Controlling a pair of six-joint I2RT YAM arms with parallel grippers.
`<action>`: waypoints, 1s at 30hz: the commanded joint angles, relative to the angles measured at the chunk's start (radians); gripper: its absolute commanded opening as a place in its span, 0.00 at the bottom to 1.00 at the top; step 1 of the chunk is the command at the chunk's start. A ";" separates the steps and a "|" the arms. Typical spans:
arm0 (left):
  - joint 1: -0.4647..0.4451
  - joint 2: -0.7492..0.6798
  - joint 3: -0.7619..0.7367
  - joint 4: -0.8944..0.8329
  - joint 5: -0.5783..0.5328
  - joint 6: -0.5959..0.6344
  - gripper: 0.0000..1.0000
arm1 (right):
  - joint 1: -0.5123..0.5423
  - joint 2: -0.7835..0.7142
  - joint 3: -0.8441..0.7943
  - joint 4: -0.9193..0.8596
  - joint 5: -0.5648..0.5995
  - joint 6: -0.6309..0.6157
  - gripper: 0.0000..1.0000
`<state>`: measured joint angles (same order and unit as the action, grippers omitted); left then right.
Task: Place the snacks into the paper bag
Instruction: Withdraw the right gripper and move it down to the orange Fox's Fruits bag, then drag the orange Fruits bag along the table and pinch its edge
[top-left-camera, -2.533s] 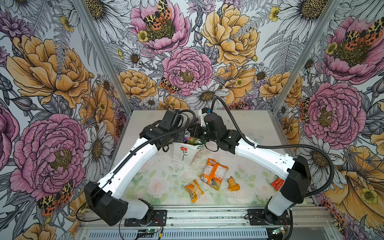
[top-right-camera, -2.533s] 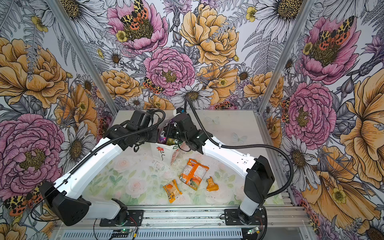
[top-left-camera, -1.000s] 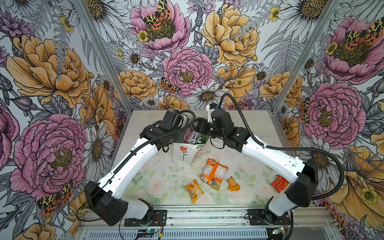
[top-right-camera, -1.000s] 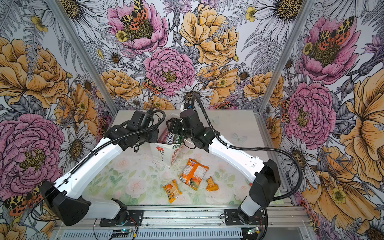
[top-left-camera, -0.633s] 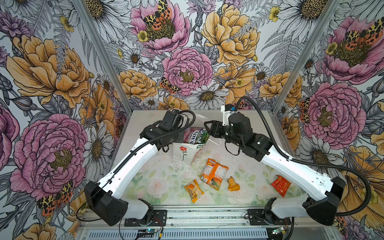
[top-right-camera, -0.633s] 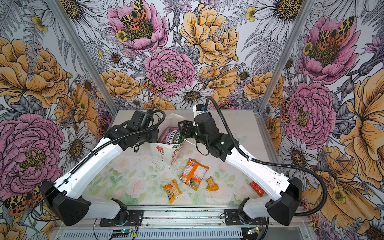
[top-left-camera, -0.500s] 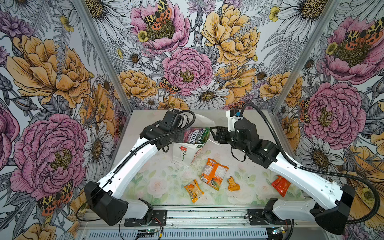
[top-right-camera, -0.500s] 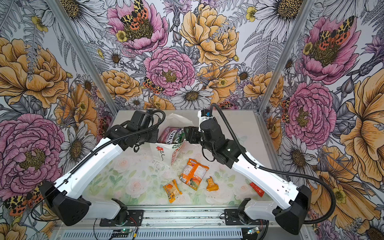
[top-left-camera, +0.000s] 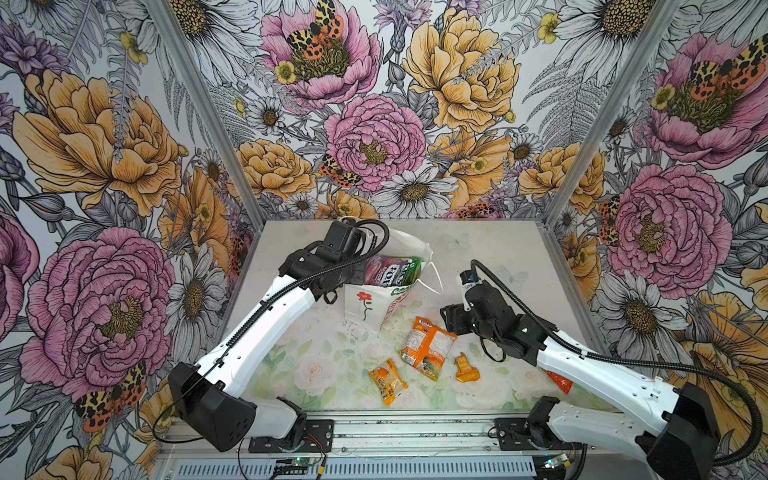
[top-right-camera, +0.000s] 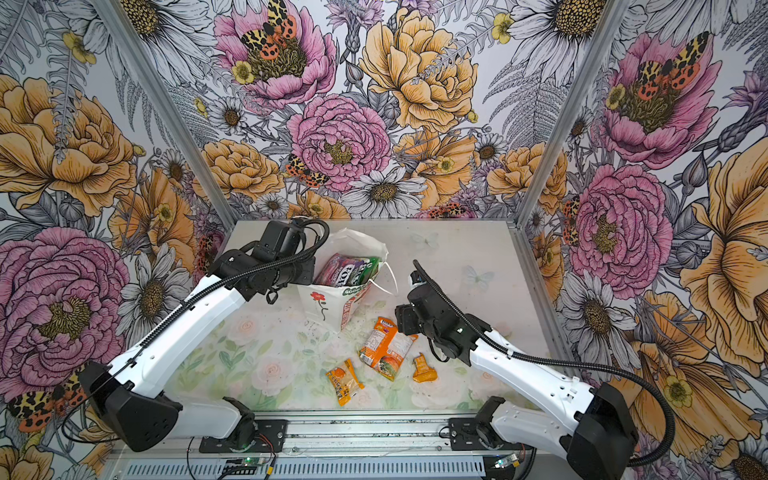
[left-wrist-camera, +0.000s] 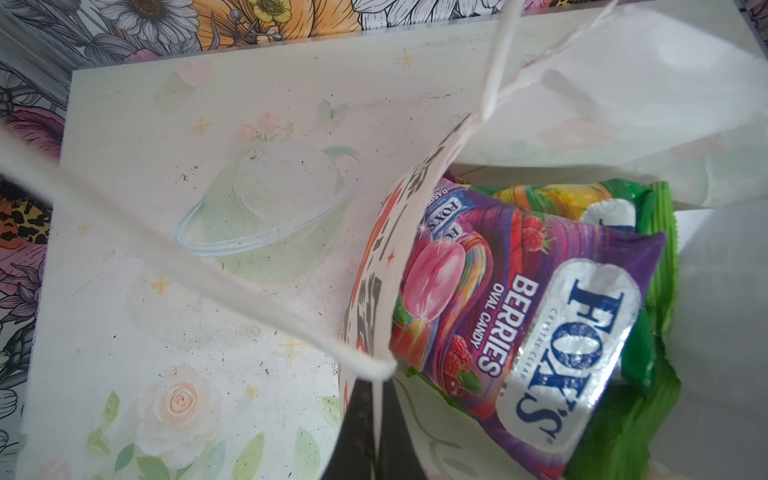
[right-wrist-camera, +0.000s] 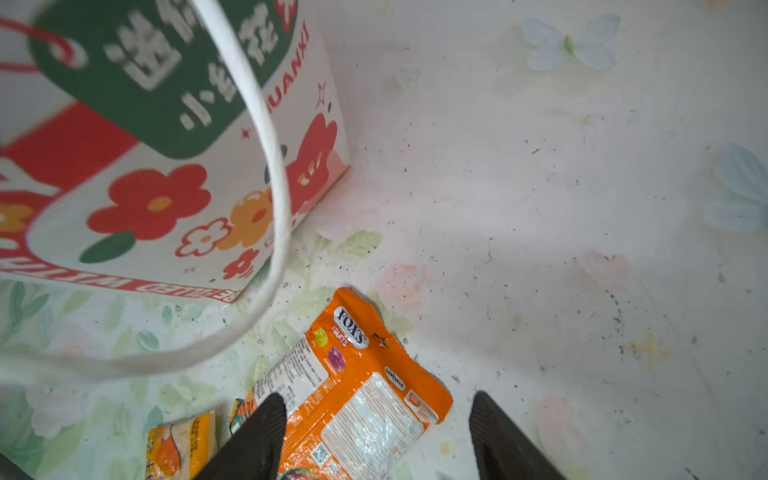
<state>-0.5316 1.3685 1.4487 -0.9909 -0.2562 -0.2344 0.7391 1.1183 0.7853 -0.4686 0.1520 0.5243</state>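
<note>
- The left fingers (left-wrist-camera: 357, 436) are closed tight on the rim of the paper bag (top-left-camera: 365, 301), at the bag's 9 o'clock side in both top views. In the left wrist view only a dark part of them shows, with the white paper wall against it.
- The right fingers (right-wrist-camera: 257, 436) stand wide apart with nothing gripped between them. They hang over the orange Fox's pack (right-wrist-camera: 353, 395), near its 1 o'clock corner in a top view.
- The paper bag stands on the surface (top-left-camera: 498, 249) at about 11 o'clock from the surface's middle. Its mouth gapes open, and the face with the red flower drawing turns toward 6 o'clock.
- Inside the bag lies the purple Fox's candy bag (left-wrist-camera: 540, 332), label up.
- The green candy bag (left-wrist-camera: 648, 374) is tucked partly under the purple one, at its 3 o'clock side in both top views.
- A white cord handle (right-wrist-camera: 270, 166) droops in a loop outside the bag's 3 o'clock side.
- The orange Fox's pack lies flat on the surface at the bag's 5 o'clock, near the bag but apart from it.
- A small orange packet (top-left-camera: 387, 381) lies at the pack's 7 o'clock, just beside it.
- An orange sachet (top-left-camera: 466, 368) lies at the pack's 4 o'clock, clear of it.
- A red sachet (top-left-camera: 557, 380) lies farther out toward 4 o'clock, partly hidden under the right arm (top-left-camera: 602, 374).
</note>
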 joint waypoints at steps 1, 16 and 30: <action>0.010 -0.027 0.004 0.070 -0.058 0.008 0.00 | 0.014 0.042 -0.026 0.080 -0.051 0.004 0.74; 0.015 -0.030 0.004 0.070 -0.061 0.009 0.00 | 0.143 0.296 -0.008 0.167 -0.037 0.039 0.77; 0.016 -0.021 0.002 0.070 -0.063 0.009 0.00 | 0.100 0.492 0.100 -0.054 0.164 0.082 0.79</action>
<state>-0.5259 1.3685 1.4471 -0.9909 -0.2737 -0.2344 0.8761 1.5864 0.8707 -0.4145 0.1959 0.5713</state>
